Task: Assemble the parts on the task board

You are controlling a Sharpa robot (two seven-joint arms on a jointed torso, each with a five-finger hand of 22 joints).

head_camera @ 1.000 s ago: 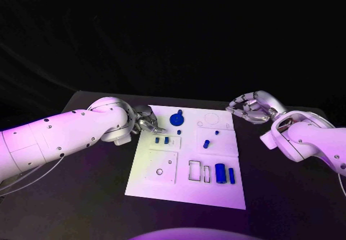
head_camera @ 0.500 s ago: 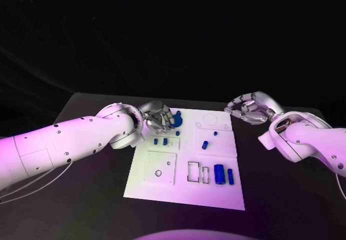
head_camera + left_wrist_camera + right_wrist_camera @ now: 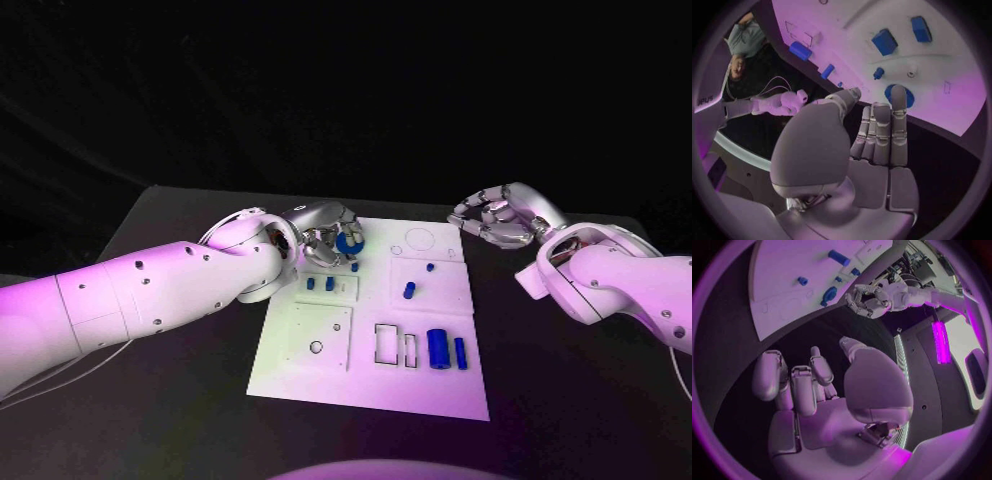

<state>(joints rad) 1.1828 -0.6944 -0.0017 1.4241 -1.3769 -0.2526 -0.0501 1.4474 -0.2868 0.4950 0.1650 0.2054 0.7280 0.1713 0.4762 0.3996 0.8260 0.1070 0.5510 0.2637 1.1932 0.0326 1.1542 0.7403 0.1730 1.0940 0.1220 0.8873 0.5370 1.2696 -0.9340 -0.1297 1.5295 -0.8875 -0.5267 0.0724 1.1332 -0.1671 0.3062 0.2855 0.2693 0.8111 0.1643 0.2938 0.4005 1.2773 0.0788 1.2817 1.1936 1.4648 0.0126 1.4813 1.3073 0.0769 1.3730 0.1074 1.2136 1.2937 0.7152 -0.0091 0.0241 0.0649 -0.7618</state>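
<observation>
Where the white task board [image 3: 296,375] lies in the middle of the black desk [image 3: 188,215], its long side runs away from the robot and its far edge sits close to both robot hands. The left robot hand [image 3: 325,235] is over the board's far left corner, above the round blue part [image 3: 348,241] that lies there. In the left wrist view its fingers [image 3: 881,131] lie straight and side by side with the thumb apart, and nothing is in them; the round blue part [image 3: 898,95] shows just past the fingertips, but whether they touch it cannot be told. The right robot hand [image 3: 498,217] hangs off the board's far right corner, over bare desk, with its fingers curled loosely and nothing held; the right wrist view shows its fingers [image 3: 792,382] apart from the thumb with dark desk between them.

On the board, two small blue blocks [image 3: 320,283] stand side by side just nearer the robot than the left robot hand. A small blue peg [image 3: 431,266] and a short blue cylinder [image 3: 411,290] lie towards the right edge. Nearer the robot, a large blue cylinder [image 3: 437,349] and a slimmer blue bar [image 3: 460,351] lie side by side near the right edge, beside two rectangular recesses [image 3: 397,343]. Only a strip along the board's near edge is bare white, and dark desk lies open on both long sides.
</observation>
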